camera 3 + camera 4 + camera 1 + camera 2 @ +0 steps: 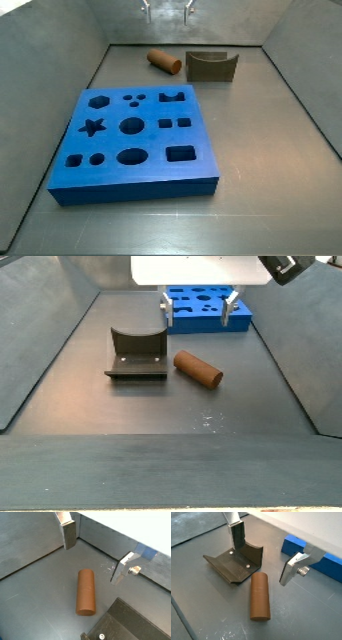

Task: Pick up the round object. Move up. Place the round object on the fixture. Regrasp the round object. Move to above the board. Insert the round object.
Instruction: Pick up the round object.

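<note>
The round object, an orange-brown peg [86, 592], lies on its side on the grey floor, also seen at peg [260, 597], peg [164, 61] and peg [198, 368]. My gripper [93, 563] hangs open above it, with nothing between the fingers [291, 569]. In both side views the gripper [198, 318] is well above the floor, gripper [168, 12] near the back wall. The dark fixture [234, 562] stands right beside the peg, apart from it, fixture [211, 66], fixture [136, 354]. The blue board [134, 140] with its shaped holes lies flat some way off, board [201, 306].
Grey walls [80, 60] enclose the floor on all sides. A corner of the fixture [133, 622] shows in a wrist view, close to the peg's end. An edge of the board [311, 559] lies behind the fingers.
</note>
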You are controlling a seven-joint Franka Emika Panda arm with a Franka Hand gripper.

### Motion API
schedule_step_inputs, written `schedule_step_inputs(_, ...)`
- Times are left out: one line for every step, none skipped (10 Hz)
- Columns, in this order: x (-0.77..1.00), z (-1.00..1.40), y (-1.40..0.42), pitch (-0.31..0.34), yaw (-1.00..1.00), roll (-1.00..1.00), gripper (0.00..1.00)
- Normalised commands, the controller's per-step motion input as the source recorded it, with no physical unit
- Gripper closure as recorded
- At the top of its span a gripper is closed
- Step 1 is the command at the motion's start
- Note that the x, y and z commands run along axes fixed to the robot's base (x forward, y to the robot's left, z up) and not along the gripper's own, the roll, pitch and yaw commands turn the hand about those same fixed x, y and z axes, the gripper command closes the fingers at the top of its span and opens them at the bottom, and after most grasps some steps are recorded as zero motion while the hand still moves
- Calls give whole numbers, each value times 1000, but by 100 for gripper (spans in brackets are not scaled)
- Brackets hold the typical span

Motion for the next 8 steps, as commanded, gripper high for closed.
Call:
schedule_step_inputs(0,-174,-129,-129,297,0,0)
schedule_step_inputs(117,-429,46,-111,891,0,0)
schedule_step_inputs(0,-480,0,-43,1000,-37,0)
schedule_step_inputs(0,-483,0,-40,1000,-34,0)
schedule_step_inputs(0,-477,0,-91,1000,-91,0)
schedule_step_inputs(0,-471,0,-146,1000,-129,0)
schedule_step_inputs(0,-434,0,-243,1000,-189,0)
schedule_step_inputs(0,-254,0,-331,689,-3,0)
